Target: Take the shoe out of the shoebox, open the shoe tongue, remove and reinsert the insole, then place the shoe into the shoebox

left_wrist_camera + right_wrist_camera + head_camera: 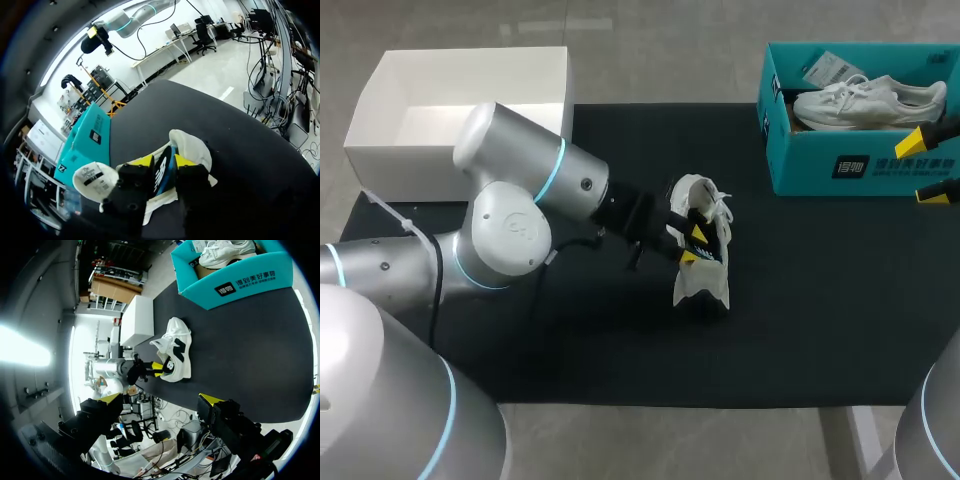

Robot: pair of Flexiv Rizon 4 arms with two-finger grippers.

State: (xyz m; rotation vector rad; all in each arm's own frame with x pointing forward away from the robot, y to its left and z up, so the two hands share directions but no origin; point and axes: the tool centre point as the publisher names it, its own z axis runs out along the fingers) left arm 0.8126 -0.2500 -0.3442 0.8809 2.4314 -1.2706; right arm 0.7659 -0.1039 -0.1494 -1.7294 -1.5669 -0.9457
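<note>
1. Black mat (800,330) covers the table in the head view. The shoe (702,283) is out of the shoebox (850,165) and sits near the mat's middle, well apart from it, which leaves both arms room to work. My left arm comes in from the left, and the left gripper (693,245) has its yellow tips inside the shoe's opening, at the insole, probably to grip it. The right gripper (930,166) hangs by the shoebox's front wall, fingers spread and empty. A second shoe (870,100) lies in the shoebox, and a white box (380,120) sits at the far left.

2. Left wrist view: the left gripper (162,162) has both fingers (142,161) closing from two sides on the dark insole inside the shoe (190,147). A white flap (95,180) bearing a label juts out beside the gripper. I take it to be the tongue. The shoebox (82,145) stands ahead.

3. Right wrist view: the right gripper (161,399) has its fingers wide apart with nothing between them. The shoe (177,335) lies well ahead with the left gripper (159,369) on it, and the shoebox (235,277) is beyond. I judge this arm is held back.
</note>
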